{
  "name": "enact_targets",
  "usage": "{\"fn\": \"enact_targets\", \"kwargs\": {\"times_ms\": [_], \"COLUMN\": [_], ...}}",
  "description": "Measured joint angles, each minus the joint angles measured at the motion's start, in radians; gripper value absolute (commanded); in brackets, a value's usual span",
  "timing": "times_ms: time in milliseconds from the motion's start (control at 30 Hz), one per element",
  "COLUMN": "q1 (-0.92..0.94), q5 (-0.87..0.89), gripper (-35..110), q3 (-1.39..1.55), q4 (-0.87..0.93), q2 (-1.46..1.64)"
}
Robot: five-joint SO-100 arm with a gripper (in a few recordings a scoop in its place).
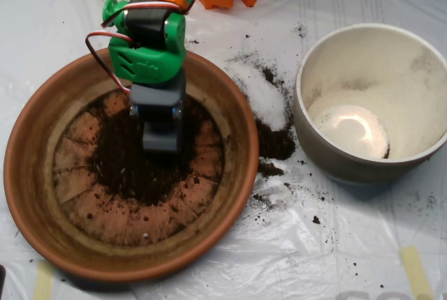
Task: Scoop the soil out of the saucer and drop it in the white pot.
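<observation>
No writing is legible. At left, the gripper (160,139) sits in the soil (133,164) inside the saucer (42,195); its opening cannot be told. The white pot (328,157) stands at right.

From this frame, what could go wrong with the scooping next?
1. The soil lies thin on the saucer floor, so the scoop may scrape clay and lift little.
2. Spilled soil and white powder already lie between the saucer and the white pot; the carry across that gap may well drop more.
</observation>
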Motion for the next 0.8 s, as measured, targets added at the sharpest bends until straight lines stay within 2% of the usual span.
{"fn": "enact_targets", "kwargs": {"times_ms": [500,800], "q1": [-0.123,-0.256], "q5": [0.015,-0.021], "gripper": [0,0], "q3": [-0.147,-0.173], "q4": [0.184,0.265], "q2": [0.187,0.333]}}
